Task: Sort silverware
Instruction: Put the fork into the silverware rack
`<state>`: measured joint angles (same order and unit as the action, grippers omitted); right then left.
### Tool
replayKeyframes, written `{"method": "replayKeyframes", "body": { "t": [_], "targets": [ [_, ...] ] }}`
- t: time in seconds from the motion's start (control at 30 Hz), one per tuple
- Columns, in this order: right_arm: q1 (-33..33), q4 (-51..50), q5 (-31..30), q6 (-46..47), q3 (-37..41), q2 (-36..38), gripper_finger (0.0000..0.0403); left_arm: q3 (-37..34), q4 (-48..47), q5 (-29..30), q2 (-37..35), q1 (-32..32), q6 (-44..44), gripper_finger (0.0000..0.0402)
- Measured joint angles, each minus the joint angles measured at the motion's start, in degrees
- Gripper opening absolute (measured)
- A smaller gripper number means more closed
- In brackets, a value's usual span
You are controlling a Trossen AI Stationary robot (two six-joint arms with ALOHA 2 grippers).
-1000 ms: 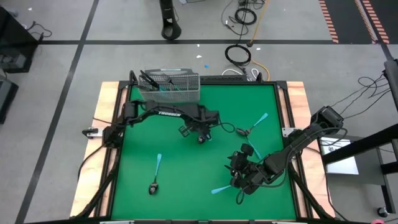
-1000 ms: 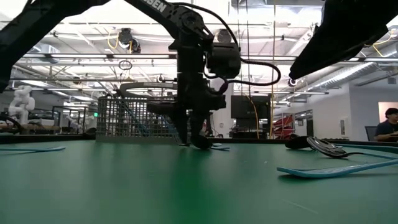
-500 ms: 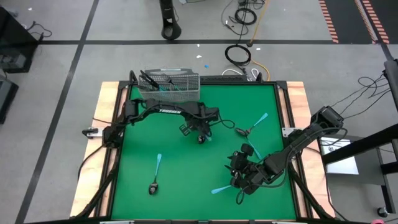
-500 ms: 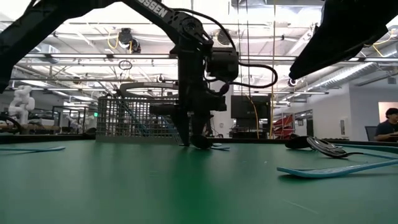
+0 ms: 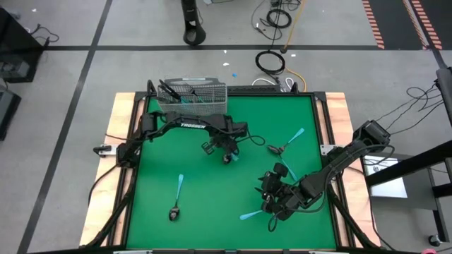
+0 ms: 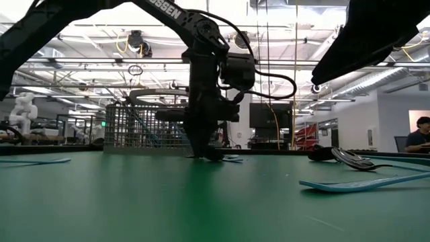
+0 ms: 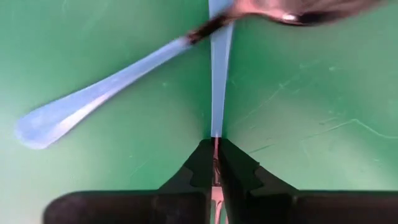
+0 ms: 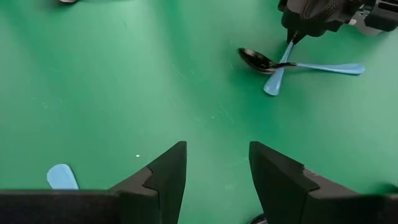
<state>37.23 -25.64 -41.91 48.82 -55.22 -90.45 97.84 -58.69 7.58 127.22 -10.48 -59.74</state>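
At the lower left of the high view, a loose blue-handled spoon with a dark bowl is lying on the green table (image 5: pixel 212 204), well apart from both arms. The wire basket (image 5: pixel 192 99) is standing at the table's upper left edge with a few pieces already showing inside it.

Just right of the basket, near the middle of the frame, the left gripper (image 5: pixel 227 152) is pointing down at the table. Half a second ago its fingers were standing apart over the table. Now, in the left wrist view, the fingers (image 7: pixel 202 158) are pressing together on the metal neck of a blue-handled fork, pinching it edge-on. That fork is lying on the table. A blue spoon (image 7: pixel 99 102) is crossing over it, its dark bowl at the top of that frame. So the grab looks made, but the lift is not yet done, and the crossing spoon could get dragged along.

Further right in the high view, another blue utensil (image 5: pixel 295 135) is lying by a dark piece (image 5: pixel 274 149). At the lower right, the right gripper (image 5: pixel 272 201) is waiting low over the table with its fingers spread and nothing between them. Two more blue handles are lying just beside it, one above (image 5: pixel 289 171) and one below (image 5: pixel 248 215).

With most pieces lying loose, the sorting seems far from finished.
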Motion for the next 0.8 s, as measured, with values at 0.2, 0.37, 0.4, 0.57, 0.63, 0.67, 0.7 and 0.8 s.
{"method": "replayKeyframes", "body": {
  "t": [0.2, 0.37, 0.4, 0.57, 0.63, 0.67, 0.7, 0.8],
  "targets": [
    [0.0, 0.1, 0.1, 0.0, 0.0, 0.0, 0.0164, 0.0, -0.3, 2.9, 0.0, 0.1, 2.0, 0.0012],
    [0.0, 0.1, 0.2, 0.0, 0.0, 0.0, 0.0164, 0.7, -4.8, 9.8, -0.5, 0.6, 3.9, 0.0009],
    [0.0, 0.1, 0.2, 0.0, 0.0, 0.0, 0.0164, 1.3, -6.3, 10.7, -0.5, 0.8, 4.0, 0.0009],
    [0.0, 0.1, 0.3, 0.0, 0.0, 0.0, 0.0164, 3.9, -13.4, 20.4, -0.5, 1.8, 5.0, 0.0008],
    [0.0, 0.1, 0.3, 0.0, 0.0, 0.0, 0.0164, 4.5, -15.4, 26.6, -0.5, 2.3, 5.4, 0.0007],
    [0.0, 0.1, 0.3, 0.0, 0.0, 0.0, 0.0164, 4.8, -15.4, 30.3, -0.5, 2.4, 5.7, 0.0007],
    [0.0, 0.1, 0.3, 0.0, 0.0, 0.0, 0.0164, 4.9, -15.4, 34.0, -0.5, 2.6, 6.2, 0.0007],
    [0.0, 0.1, 0.3, 0.0, 0.0, 0.0, 0.0164, 5.3, -15.7, 41.3, -0.5, 2.8, 7.0, 0.0007]
  ]
}}
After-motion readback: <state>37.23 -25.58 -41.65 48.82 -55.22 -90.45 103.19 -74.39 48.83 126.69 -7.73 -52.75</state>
